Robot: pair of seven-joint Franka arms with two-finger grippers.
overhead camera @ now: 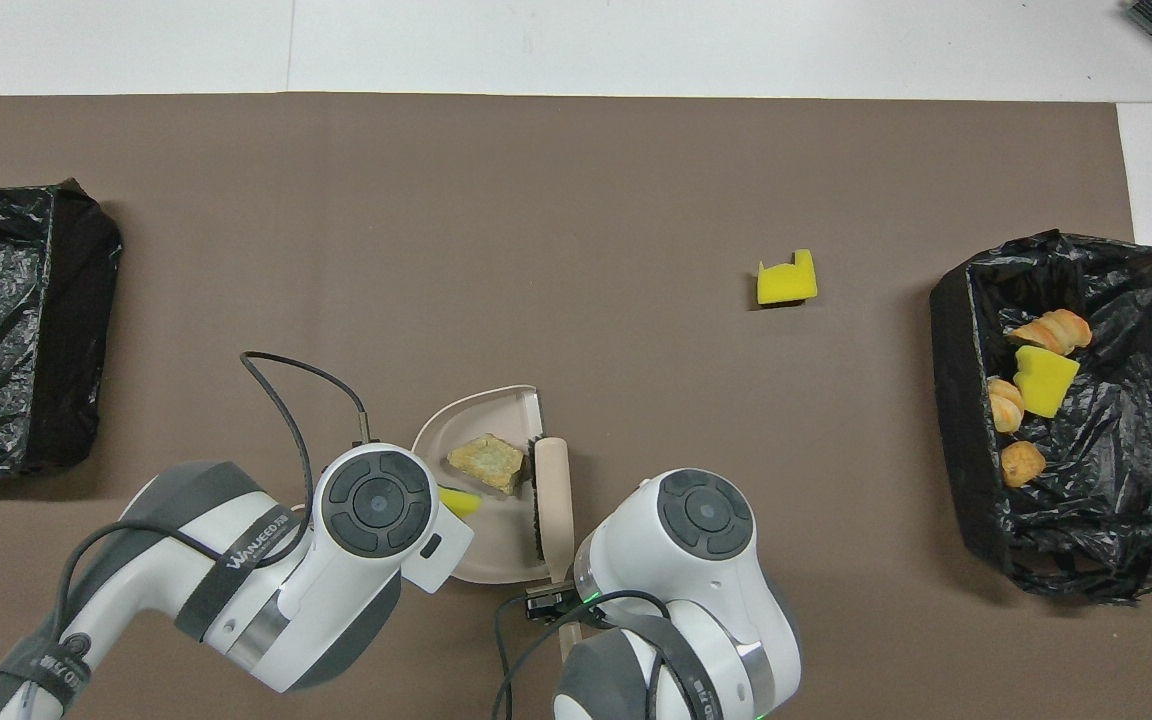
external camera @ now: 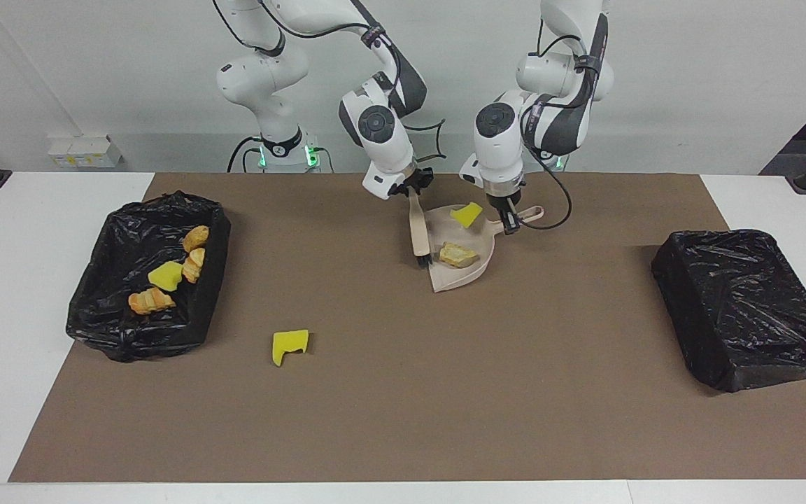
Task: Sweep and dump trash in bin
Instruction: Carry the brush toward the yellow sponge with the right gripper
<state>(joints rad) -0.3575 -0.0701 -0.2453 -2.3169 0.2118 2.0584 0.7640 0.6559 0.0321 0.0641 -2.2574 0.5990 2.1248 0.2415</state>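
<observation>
Currently on the bench (external camera: 60, 434), brown mat (external camera: 403, 392) over its middle:
- Left tool (external camera: 511, 220): clamped on the handle of the beige dustpan (external camera: 460, 276), at the mat's middle, near the robots
- Right tool (external camera: 411, 187): clamped on the handle of the beige hand brush (external camera: 418, 234); bristles down at the dustpan's open edge
- Trash in the dustpan: one beige bread-like lump (external camera: 457, 255) on its floor; one yellow sponge chunk (external camera: 467, 214) toward the handle, partly hidden under the left arm in the overhead view
- Trash loose on the mat: one yellow notched sponge (external camera: 290, 346), farther from the robots than the dustpan, toward the right arm's end
- Black-lined bin (external camera: 116, 329) at the right arm's end: holds one yellow sponge piece (external camera: 165, 276) and three orange-beige lumps
- Second black-lined bin (external camera: 749, 308) at the left arm's end: contents cannot be told
</observation>
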